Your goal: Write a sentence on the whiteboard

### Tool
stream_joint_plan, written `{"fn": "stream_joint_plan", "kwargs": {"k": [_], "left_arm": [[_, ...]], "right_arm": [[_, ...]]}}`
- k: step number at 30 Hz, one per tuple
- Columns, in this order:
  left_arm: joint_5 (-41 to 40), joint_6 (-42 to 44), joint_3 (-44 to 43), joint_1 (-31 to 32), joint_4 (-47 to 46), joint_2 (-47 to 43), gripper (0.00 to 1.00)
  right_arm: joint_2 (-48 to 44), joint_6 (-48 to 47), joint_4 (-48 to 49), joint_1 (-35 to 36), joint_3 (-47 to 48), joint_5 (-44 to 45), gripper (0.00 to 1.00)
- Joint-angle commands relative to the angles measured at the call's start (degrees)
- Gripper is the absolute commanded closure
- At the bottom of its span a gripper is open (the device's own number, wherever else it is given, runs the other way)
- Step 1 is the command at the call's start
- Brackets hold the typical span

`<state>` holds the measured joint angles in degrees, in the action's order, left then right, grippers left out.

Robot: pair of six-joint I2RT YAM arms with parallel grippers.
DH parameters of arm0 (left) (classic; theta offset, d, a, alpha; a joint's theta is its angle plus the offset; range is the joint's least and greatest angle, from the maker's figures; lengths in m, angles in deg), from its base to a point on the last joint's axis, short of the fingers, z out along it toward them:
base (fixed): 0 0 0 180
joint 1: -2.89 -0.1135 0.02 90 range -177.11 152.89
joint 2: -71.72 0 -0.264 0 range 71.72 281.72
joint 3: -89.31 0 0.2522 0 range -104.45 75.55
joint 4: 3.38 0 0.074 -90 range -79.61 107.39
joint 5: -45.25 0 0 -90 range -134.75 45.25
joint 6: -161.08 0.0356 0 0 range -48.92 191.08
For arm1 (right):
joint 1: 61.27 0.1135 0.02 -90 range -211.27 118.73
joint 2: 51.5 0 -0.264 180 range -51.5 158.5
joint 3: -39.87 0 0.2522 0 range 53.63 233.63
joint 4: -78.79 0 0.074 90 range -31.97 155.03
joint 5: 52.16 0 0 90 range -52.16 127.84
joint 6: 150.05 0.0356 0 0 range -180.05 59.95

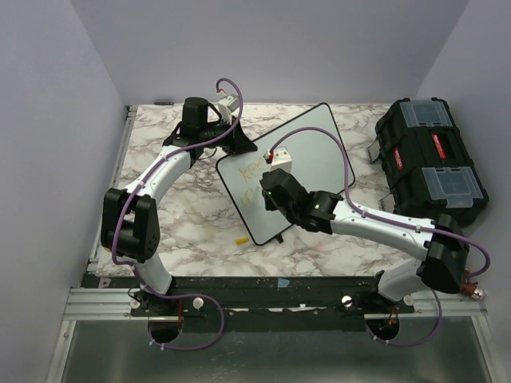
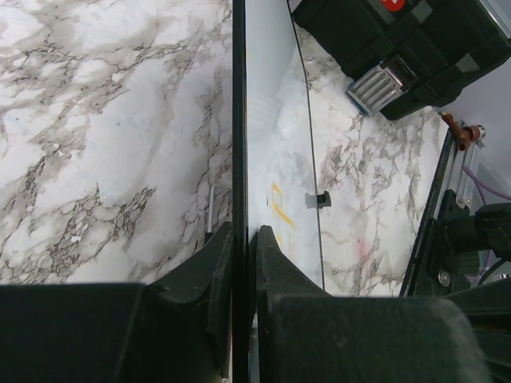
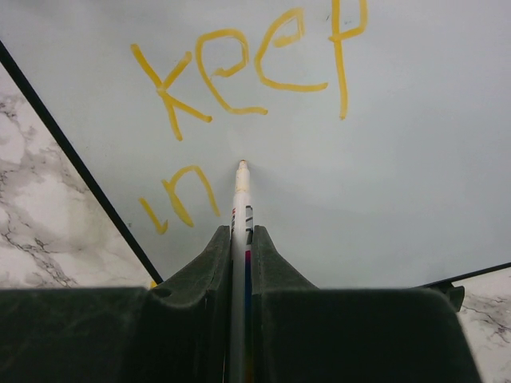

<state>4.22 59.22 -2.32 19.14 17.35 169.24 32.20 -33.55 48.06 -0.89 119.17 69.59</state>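
The whiteboard (image 1: 307,152) lies tilted on the marble table. My left gripper (image 1: 237,144) is shut on its far left rim, and the left wrist view (image 2: 243,233) shows the fingers clamped on the thin black edge. My right gripper (image 1: 270,190) is over the board's left part, shut on a white marker (image 3: 241,209). The marker's tip meets the board (image 3: 399,159) below "keep" and right of "in". The sentence (image 3: 239,72) is yellow-orange and reads "keep" with "in" under it. It shows faintly in the top view (image 1: 247,172) and the left wrist view (image 2: 279,209).
A black plastic toolbox (image 1: 427,163) stands at the right of the table and also shows in the left wrist view (image 2: 399,40). A small yellow cap (image 1: 240,239) lies on the marble by the board's near left edge. Purple walls enclose the table.
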Motion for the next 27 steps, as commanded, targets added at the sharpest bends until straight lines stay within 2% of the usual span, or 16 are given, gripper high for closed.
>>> {"fn": "stream_joint_plan", "kwargs": {"k": [1,19,27], "left_arm": [[2.5,7.0,2.1,1.7,3.5,0.6,1.0],[2.5,6.8,2.2,1.7,3.3,0.6,1.0],[2.5,6.8,2.4,1.7,3.2,0.4,1.0]], "right_arm": [[1.6,-0.3,2.0,-0.3,1.8,-1.1,0.99],[-0.2,2.1,2.4,-0.2,-4.3,-6.1,0.99],[-2.4,3.6,0.9,-0.2,-7.6,-4.3,0.99]]}}
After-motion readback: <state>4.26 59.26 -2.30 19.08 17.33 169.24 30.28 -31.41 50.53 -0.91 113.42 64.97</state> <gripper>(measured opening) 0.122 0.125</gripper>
